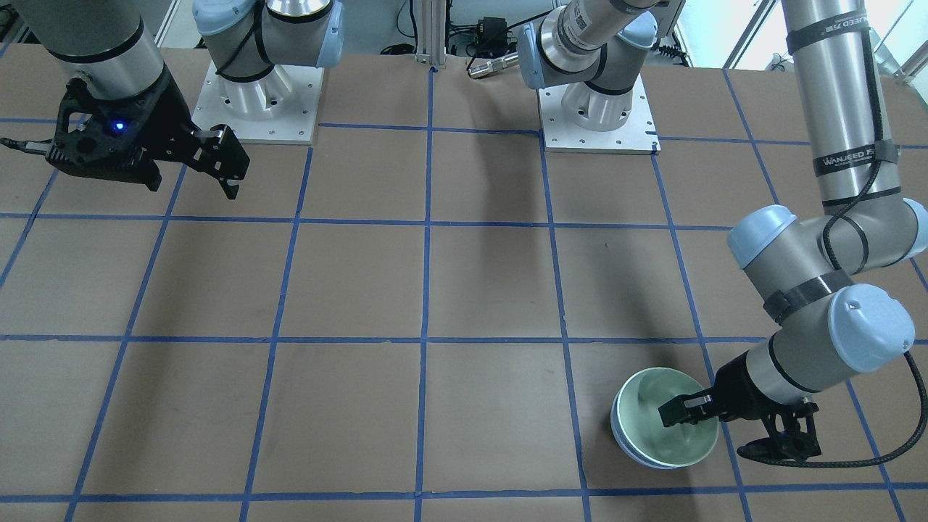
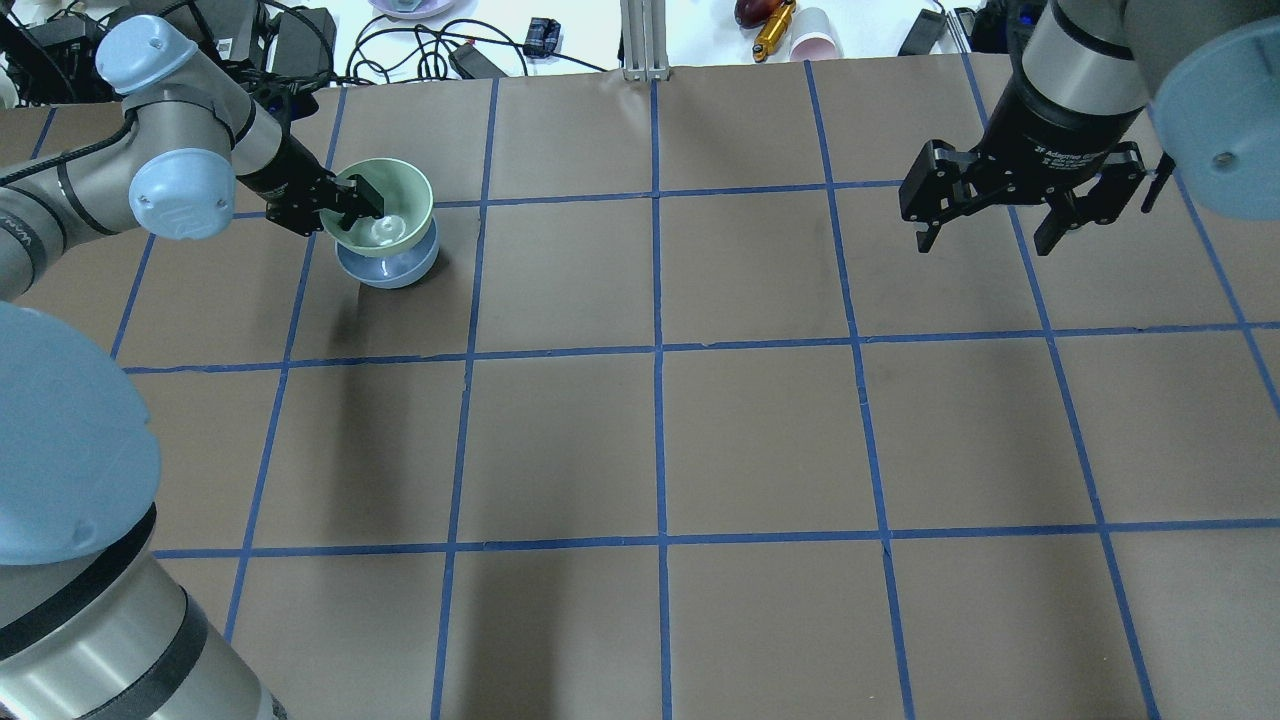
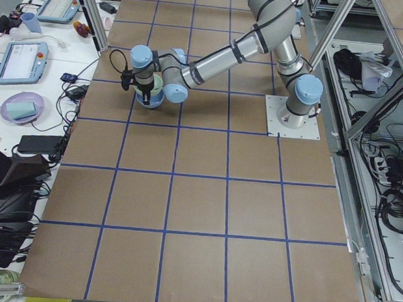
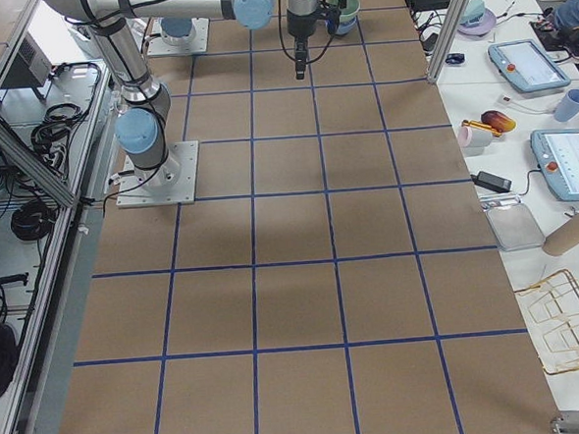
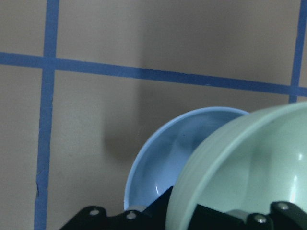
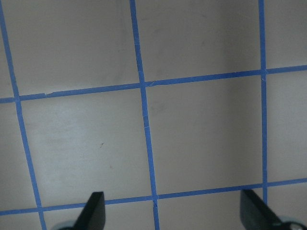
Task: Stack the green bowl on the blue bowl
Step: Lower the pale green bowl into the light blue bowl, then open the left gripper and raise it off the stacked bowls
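Note:
My left gripper (image 2: pixel 335 208) is shut on the rim of the pale green bowl (image 2: pixel 385 200), with one finger inside it and one outside. It holds the bowl slightly tilted, just over the light blue bowl (image 2: pixel 388 268), which stands on the table at the far left. In the front view the green bowl (image 1: pixel 663 428) covers most of the blue bowl (image 1: pixel 616 435). In the left wrist view the green bowl (image 5: pixel 249 163) overlaps the blue bowl (image 5: pixel 160 160). I cannot tell whether the two bowls touch. My right gripper (image 2: pixel 985 238) hangs open and empty over the far right of the table.
The brown table (image 2: pixel 660 440) is marked with blue tape lines. Cables, a pink cup (image 2: pixel 812 45) and small items lie beyond its far edge. The two arm bases (image 1: pixel 257 101) stand on the robot's side.

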`<state>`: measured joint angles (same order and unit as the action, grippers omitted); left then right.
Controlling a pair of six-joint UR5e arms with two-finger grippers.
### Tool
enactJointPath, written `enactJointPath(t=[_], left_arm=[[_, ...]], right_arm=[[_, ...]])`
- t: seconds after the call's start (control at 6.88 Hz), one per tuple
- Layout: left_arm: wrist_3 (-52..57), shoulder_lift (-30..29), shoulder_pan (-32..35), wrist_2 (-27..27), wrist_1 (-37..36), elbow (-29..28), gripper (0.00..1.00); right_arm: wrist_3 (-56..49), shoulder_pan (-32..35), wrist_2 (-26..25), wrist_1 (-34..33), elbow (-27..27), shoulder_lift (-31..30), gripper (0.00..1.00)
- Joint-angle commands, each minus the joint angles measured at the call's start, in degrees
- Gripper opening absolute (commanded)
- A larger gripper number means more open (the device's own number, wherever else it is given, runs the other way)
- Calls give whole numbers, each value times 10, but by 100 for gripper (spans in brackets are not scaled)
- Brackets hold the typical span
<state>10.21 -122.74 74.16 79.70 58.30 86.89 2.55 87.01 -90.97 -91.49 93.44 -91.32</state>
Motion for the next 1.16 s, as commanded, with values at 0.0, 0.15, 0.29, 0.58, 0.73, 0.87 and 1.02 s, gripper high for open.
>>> enactJointPath(t=[0.0,0.15,0.29,0.58,0.73,0.87,1.02], left_arm=[[13,1,-1,15,0,6,11],[13,1,-1,16,0,6,37],[8,2,-1,16,1,3,76],[6,14,-1,15,2,0,91],[3,24,-1,15,8,-2,92],[2,35,0,16,19,-2,92],[2,43,-1,16,29,0,92]], right_arm=[[0,0,0,0,0,0,100],[0,0,0,0,0,0,100],[0,0,1,0,0,0,100],[0,0,0,0,0,0,100],[0,0,0,0,0,0,100],[0,0,0,0,0,0,100],[0,0,0,0,0,0,100]])
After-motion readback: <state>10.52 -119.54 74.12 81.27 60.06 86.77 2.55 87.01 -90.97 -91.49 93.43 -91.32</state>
